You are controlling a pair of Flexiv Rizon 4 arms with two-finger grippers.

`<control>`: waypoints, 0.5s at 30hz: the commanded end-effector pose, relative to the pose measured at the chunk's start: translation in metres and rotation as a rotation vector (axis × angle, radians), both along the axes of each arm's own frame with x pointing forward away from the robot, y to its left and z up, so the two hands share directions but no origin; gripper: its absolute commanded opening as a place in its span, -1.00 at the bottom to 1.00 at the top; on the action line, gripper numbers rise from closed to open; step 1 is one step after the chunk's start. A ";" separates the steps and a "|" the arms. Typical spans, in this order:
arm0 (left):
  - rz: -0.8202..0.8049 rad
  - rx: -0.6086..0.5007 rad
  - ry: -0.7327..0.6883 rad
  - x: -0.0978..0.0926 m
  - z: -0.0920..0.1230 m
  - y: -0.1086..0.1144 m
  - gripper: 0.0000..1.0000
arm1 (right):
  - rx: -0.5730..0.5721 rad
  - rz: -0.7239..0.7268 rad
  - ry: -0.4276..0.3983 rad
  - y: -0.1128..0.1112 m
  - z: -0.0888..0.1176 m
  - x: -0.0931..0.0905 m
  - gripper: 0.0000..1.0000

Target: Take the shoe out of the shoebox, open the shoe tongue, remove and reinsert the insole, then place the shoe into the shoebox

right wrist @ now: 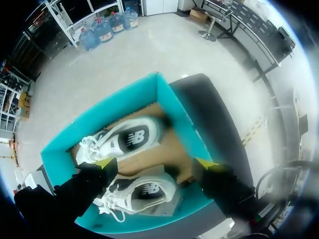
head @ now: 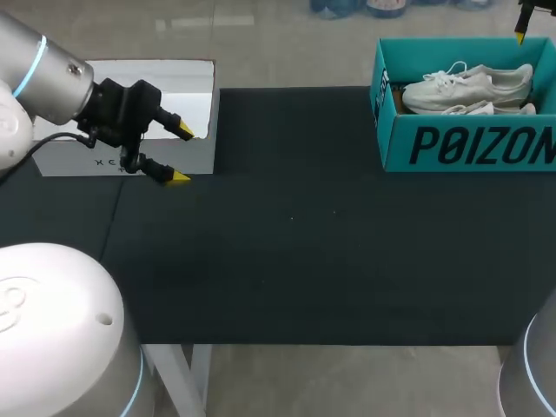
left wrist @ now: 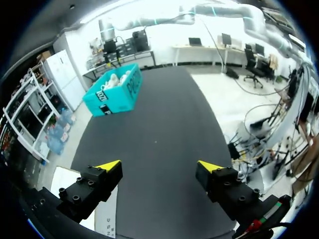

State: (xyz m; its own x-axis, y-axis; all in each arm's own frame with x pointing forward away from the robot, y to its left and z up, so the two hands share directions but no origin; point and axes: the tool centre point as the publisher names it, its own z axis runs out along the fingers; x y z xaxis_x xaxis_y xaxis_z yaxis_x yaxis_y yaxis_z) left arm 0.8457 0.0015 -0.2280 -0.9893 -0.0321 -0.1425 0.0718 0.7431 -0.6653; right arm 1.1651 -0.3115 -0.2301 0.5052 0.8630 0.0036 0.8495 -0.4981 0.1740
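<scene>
One white shoe lies in the teal shoebox, w/ a 2nd shoe just beside it. Both have white laces, & a bit of the box's brown floor shows btwn them. The shoebox has no lid on & sits at the far right corner of the black table. The R gripper hangs right over the open box. Its yellow-tipped fingers are spread wide w/ nothing held, & both shoes lie below it, not touching it. In the head view only one yellow tip of it shows, past the box's far edge. The L gripper is well apart from the shoebox, near the table's far left corner. Its fingers are spread wide too & hold nothing. It is over the near edge of a white box at that corner.
</scene>
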 end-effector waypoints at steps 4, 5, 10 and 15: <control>0.213 0.109 0.110 0.011 0.005 0.007 1.00 | 0.000 -0.001 -0.003 0.000 0.000 -0.001 1.00; 0.213 0.109 0.110 0.011 0.005 0.007 1.00 | 0.000 -0.001 -0.003 0.000 0.000 -0.001 1.00; 0.213 0.109 0.110 0.011 0.005 0.007 1.00 | 0.000 -0.001 -0.003 0.000 0.000 -0.001 1.00; 0.213 0.109 0.110 0.011 0.005 0.007 1.00 | 0.000 -0.001 -0.003 0.000 0.000 -0.001 1.00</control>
